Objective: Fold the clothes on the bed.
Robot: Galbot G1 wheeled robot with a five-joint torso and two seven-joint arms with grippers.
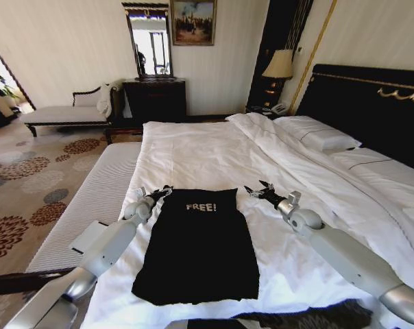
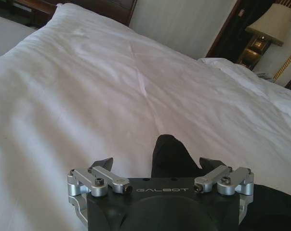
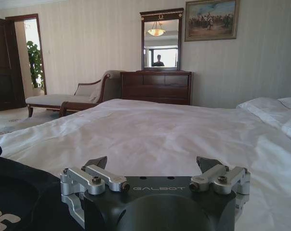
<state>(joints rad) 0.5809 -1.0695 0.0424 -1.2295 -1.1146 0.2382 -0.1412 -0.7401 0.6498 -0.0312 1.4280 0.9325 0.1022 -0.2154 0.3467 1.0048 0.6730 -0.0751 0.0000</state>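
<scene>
T-shirt (image 1: 197,243) lies flat on the bed (image 1: 193,151), between our released left hand (image 1: 162,191) and right hand (image 1: 256,190); pinching the duvet (image 2: 112,96) beneath would drag bedding into the fold.

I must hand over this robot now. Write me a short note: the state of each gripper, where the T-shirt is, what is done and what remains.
Left gripper: open, at the far left corner of the black T-shirt, holding nothing.
Right gripper: open, just beyond the shirt's far right corner, holding nothing.
T-shirt: flat on the bed near its foot, "FREE!" print up.
Done: sides appear folded in, giving a narrow rectangle.
Left: fold it lengthwise.
</scene>
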